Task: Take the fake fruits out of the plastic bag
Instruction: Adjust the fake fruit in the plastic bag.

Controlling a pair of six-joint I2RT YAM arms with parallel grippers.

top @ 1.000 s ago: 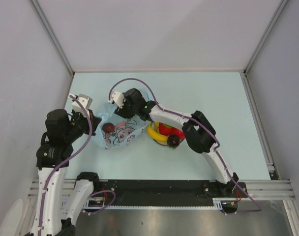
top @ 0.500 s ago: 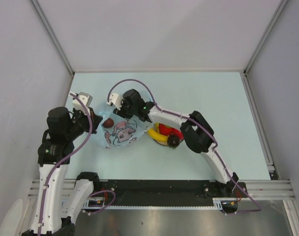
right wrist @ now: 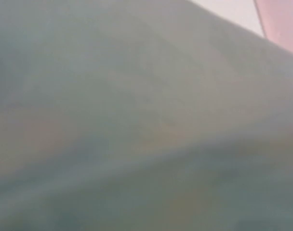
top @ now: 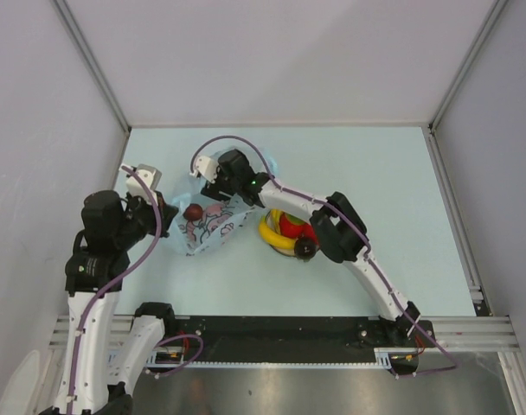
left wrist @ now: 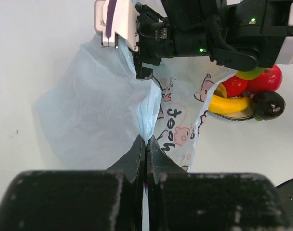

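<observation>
We saw the banana [top: 272,235] and other fruits [top: 291,226] out, at three o'clock of the plastic bag [top: 213,232]; one reddish fruit [top: 192,212] lay inside. Our left tool [left wrist: 145,144] pinched the bag's edge tight; the right tool's opening we couldn't tell.

The plastic bag [top: 209,233] has bunched narrower and the dark red fruit [top: 192,212] inside shifted farther back

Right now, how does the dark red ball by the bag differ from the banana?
The dark red ball is round; the banana is long, curved and yellow. The ball seems to lie in the open bag; the banana lies outside it, on a plate beside other fruits. Both are toy fruits, far smaller than the bag.
</observation>
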